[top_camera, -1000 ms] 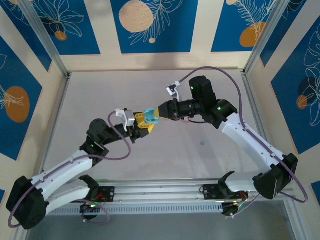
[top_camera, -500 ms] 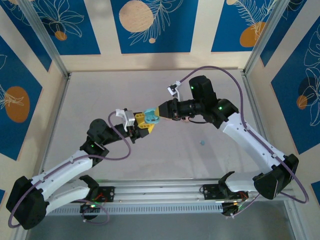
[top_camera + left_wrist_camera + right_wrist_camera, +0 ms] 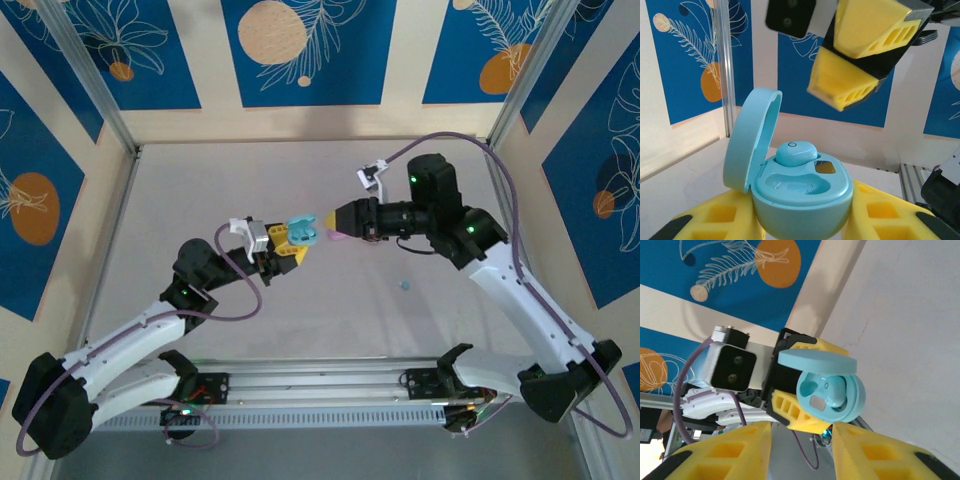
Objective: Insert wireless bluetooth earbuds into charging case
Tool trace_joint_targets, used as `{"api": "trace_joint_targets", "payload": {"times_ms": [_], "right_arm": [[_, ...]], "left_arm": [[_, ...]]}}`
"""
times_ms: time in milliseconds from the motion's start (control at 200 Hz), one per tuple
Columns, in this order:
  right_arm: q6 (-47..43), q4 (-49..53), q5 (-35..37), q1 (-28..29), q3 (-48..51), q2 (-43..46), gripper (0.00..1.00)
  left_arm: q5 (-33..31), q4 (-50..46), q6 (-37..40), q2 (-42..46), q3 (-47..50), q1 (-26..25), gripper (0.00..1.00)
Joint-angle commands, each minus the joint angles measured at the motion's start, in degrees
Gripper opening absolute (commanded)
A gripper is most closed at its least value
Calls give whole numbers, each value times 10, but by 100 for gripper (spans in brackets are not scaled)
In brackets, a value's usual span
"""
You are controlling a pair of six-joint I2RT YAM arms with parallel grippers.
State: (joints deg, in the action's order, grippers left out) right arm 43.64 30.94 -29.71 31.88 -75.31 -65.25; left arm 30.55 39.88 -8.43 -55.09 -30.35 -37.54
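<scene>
My left gripper (image 3: 299, 240) is shut on a light blue charging case (image 3: 301, 231), held above the table with its lid (image 3: 751, 137) swung open. In the left wrist view one light blue earbud (image 3: 796, 152) sits in the far socket, and the near socket (image 3: 797, 184) is bare. My right gripper (image 3: 334, 219) hovers just right of the case, apart from it, open with nothing between its fingers (image 3: 730, 452). The right wrist view looks at the open case (image 3: 830, 390) from in front. Another tiny light blue earbud (image 3: 404, 285) lies on the table, nearer the right arm.
A small pink thing (image 3: 341, 236) lies on the table under the right gripper's tip, partly hidden. The metal frame posts (image 3: 95, 90) and patterned walls close in the grey table (image 3: 220, 190). The rail (image 3: 320, 385) runs along the near edge.
My right gripper has drawn back to the right, away from the case, and its jaws have widened. The left arm and the case have stayed still.
</scene>
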Motion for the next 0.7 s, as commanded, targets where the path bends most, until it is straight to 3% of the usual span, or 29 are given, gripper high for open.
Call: {"api": "trace_joint_targets", "payload": {"times_ms": [0, 145, 310, 595, 695], "right_arm": [[3, 21, 8, -8, 17, 15, 36], [-1, 117, 101, -24, 25, 23, 37], [41, 199, 226, -101, 125, 60, 38], [61, 166, 262, -246, 342, 77, 42], [32, 118, 234, -285, 376, 58, 42]], "left_arm": [[-6, 28, 12, 14, 6, -5, 35], [-12, 22, 15, 22, 6, -5, 35], [-16, 19, 14, 30, 9, -6, 35], [-16, 11, 14, 39, 10, -5, 35], [-17, 8, 14, 38, 8, -6, 35]]}}
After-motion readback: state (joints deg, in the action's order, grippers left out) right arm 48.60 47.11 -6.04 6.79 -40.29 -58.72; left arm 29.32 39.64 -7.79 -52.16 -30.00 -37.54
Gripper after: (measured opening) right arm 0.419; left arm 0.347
